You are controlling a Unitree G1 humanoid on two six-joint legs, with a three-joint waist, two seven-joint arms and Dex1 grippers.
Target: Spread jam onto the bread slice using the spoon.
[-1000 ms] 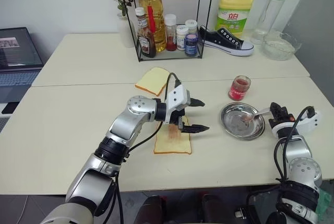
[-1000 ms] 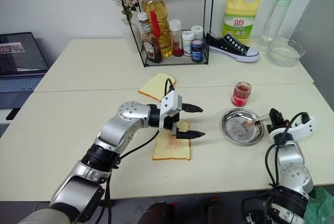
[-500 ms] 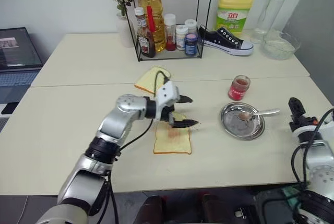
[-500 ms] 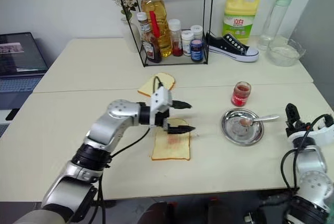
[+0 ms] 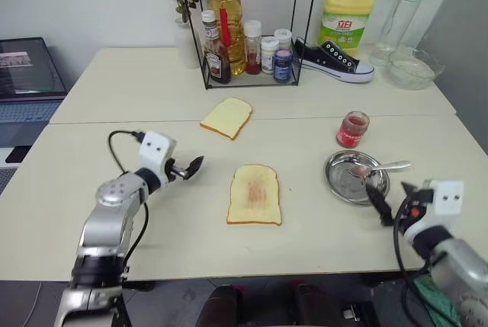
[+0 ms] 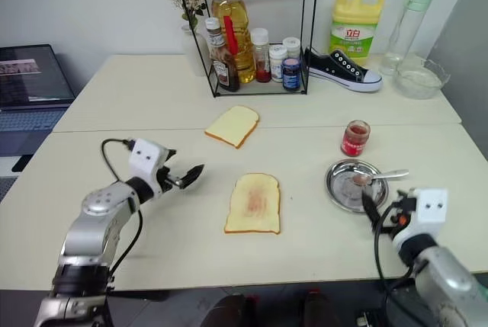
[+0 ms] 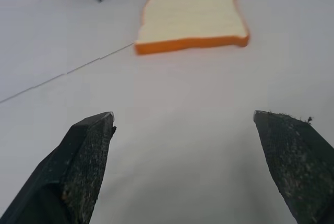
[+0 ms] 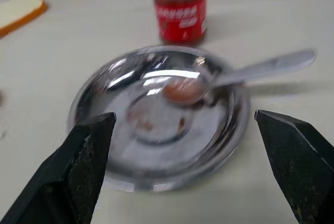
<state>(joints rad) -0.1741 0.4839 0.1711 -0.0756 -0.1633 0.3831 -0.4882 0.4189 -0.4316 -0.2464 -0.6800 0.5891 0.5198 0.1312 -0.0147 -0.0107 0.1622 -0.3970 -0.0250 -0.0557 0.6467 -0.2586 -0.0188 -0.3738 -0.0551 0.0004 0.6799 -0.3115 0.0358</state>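
Observation:
The bread slice (image 5: pixel 254 194) lies flat in the middle of the near table, with a thin reddish smear of jam (image 5: pixel 255 188) on its top. To its right the spoon (image 5: pixel 380 167) rests in a round steel dish (image 5: pixel 345 184), its bowl holding a little jam (image 8: pixel 180 91) and its handle sticking out over the rim. My right gripper (image 5: pixel 379 203) hovers open just in front of the dish, with nothing in it. My left gripper (image 5: pixel 189 168) is open and empty, well to the left of the bread slice.
A plain bread slice (image 5: pixel 226 117) lies behind the jammed one. A red jam jar (image 5: pixel 352 129) stands behind the dish. At the back are a wire rack of bottles (image 5: pixel 244 30), a shoe (image 5: pixel 333 60), a detergent jug (image 5: pixel 343 13) and a glass bowl (image 5: pixel 412 68). A laptop (image 5: pixel 27 75) sits far left.
My left gripper swung away from above the bread slice to the left. My right gripper let go of the spoon handle, opened and drew back to the front of the dish.

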